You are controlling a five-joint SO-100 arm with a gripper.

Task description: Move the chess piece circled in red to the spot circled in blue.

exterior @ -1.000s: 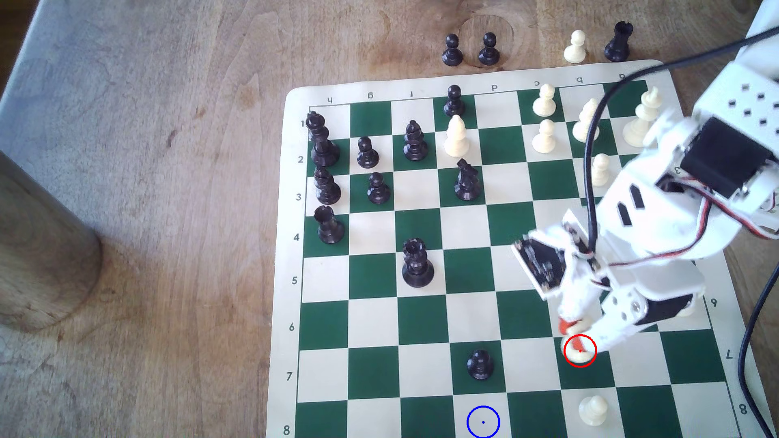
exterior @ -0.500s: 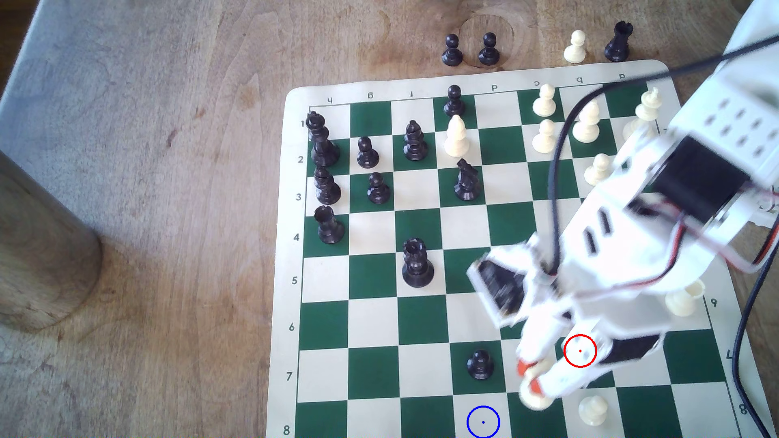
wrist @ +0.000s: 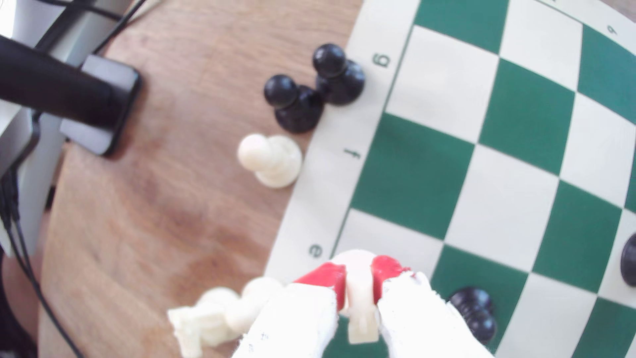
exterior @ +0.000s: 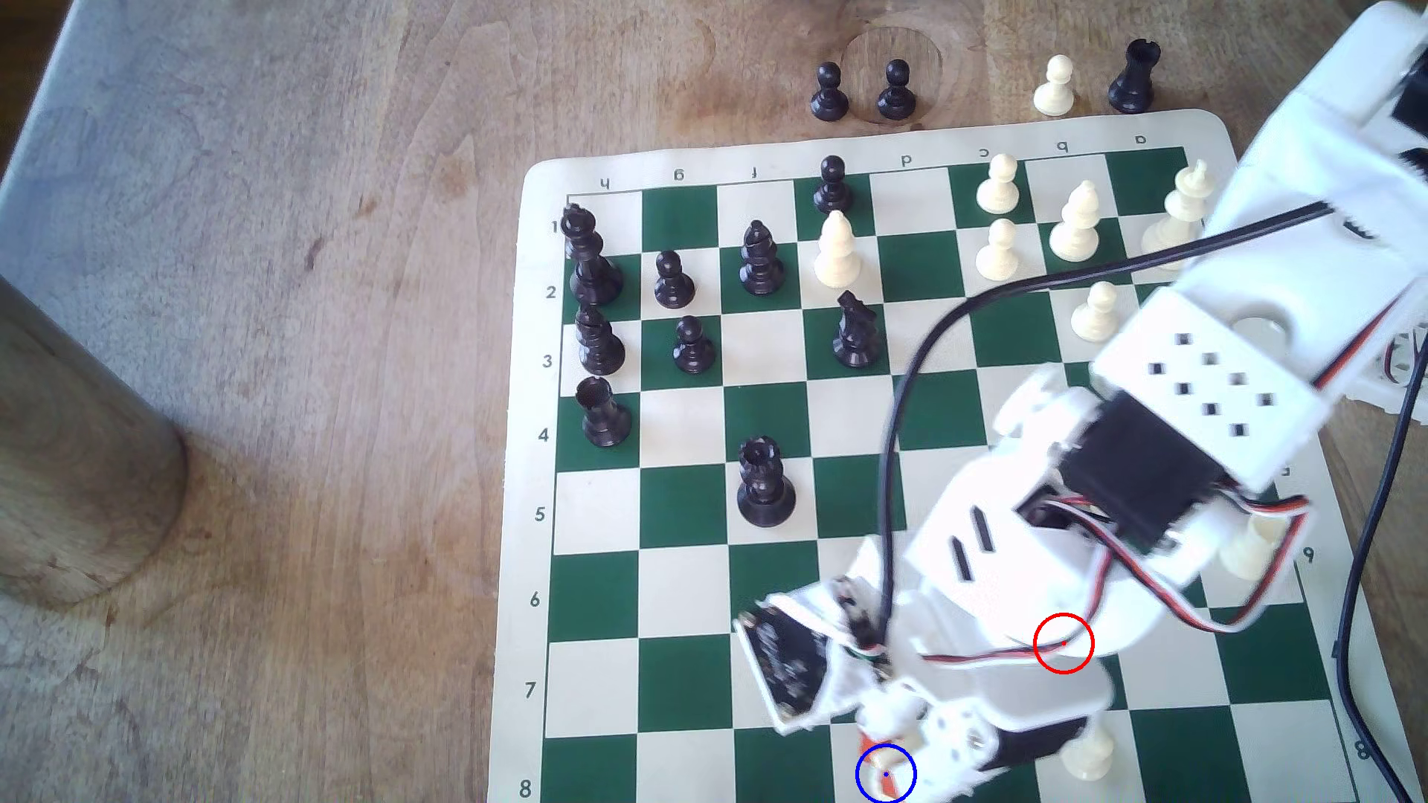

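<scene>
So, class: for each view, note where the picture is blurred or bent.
Exterior view: sharp on the far black plastic pieces, motion-smeared around the white claw. Wrist view: straight lines of the green-and-cream vinyl chessboard bow like a fisheye; the gripped cream-white plastic knight is soft.

The gripper [exterior: 889, 760] hangs over the near edge of the chessboard [exterior: 684, 587], above the e8 square [wrist: 389, 237], with the knight [wrist: 359, 292] between its fingers [wrist: 327, 278]. In the exterior view, a pawn [exterior: 1089, 753] stands on the last rank to the gripper's right; a rook [exterior: 763, 482] stands behind it and to its left, well apart. In the wrist view, a pawn [wrist: 476, 313] stands on the square just beside the gripper, inward from the edge. Off the board beyond the edge, two pawns [wrist: 311, 89] touch each other near the g mark, another pawn [wrist: 270, 160] sits near the f mark, and an upright white piece [wrist: 213, 316] stands beside the gripper.
</scene>
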